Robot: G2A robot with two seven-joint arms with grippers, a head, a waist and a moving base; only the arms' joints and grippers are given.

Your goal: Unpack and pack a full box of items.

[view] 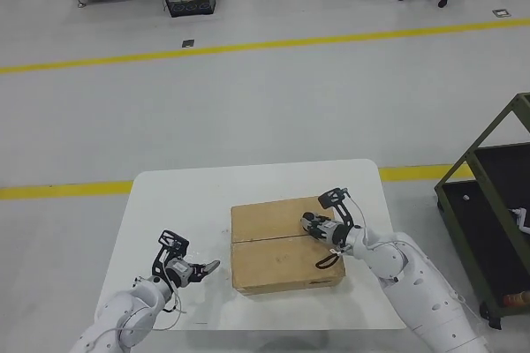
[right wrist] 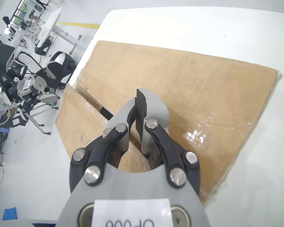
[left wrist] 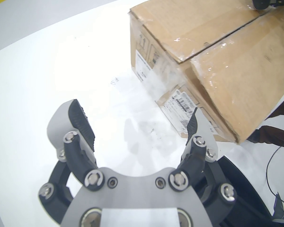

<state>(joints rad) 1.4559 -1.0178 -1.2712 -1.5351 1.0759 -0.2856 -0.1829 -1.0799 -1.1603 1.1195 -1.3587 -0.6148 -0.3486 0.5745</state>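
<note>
On the white round-cornered table (view: 159, 203), left side: the left gripper (left wrist: 136, 116) sits low over bare tabletop, jaws spread wide and holding nothing. It is just beside the labelled left side wall of the box, apart from it. Table centre: a brown rectangular cardboard box (view: 283, 256), both top flaps down, shiny clear tape along the centre seam. Right end of the box: the right gripper (right wrist: 137, 108) is over that seam, jaws closed pad to pad, nothing visible between them. Tips are at the flap surface; contact can't be confirmed.
</note>
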